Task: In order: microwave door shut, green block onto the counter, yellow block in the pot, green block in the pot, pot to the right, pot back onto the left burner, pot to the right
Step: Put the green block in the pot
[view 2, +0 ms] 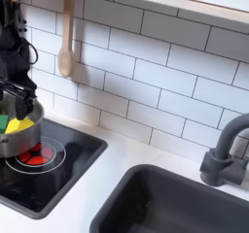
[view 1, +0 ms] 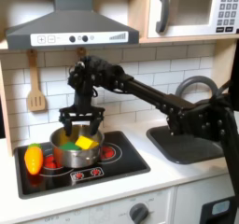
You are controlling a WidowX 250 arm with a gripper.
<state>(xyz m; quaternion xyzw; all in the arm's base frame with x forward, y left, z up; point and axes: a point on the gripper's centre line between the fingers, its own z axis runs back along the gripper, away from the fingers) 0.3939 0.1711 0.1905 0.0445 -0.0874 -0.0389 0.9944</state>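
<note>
Far left in the first exterior view: wooden spatula (view 1: 35, 86) hanging on the white tile wall, orange-and-yellow toy vegetable (view 1: 34, 159) lying on the back left of the black cooktop (view 1: 121, 156). Next to it, between the two burners, steel pot (view 1: 66, 154) upright, yellow block (view 1: 86, 142) and green block (view 1: 71, 147) inside, touching each other. Directly above the pot, gripper (view 1: 79, 115) pointing down, fingers spread apart over the rim, nothing pinched between them. Range hood (view 1: 70, 27) overhead. Black arm (view 1: 154, 95) running up and right from the gripper toward its base near the sink (view 1: 191, 144). Pale counter (view 1: 187, 176) around cooktop and sink. Top right, microwave door (view 1: 187, 10) shut flush, grey handle at its left edge, keypad (view 1: 226, 13) beside it. In the second exterior view, at the left edge: pot (view 2: 21, 143) between the burners with the yellow block (view 2: 20, 125) and a sliver of green block (view 2: 3, 121) inside, gripper (view 2: 18, 97) hanging just above, fingers apart. Spoon (view 2: 66, 38) on the tiles further right, cooktop (view 2: 58, 169) below, then counter (view 2: 126, 149), dark sink (view 2: 185, 203) and grey faucet (view 2: 229, 145) at the right.
</note>
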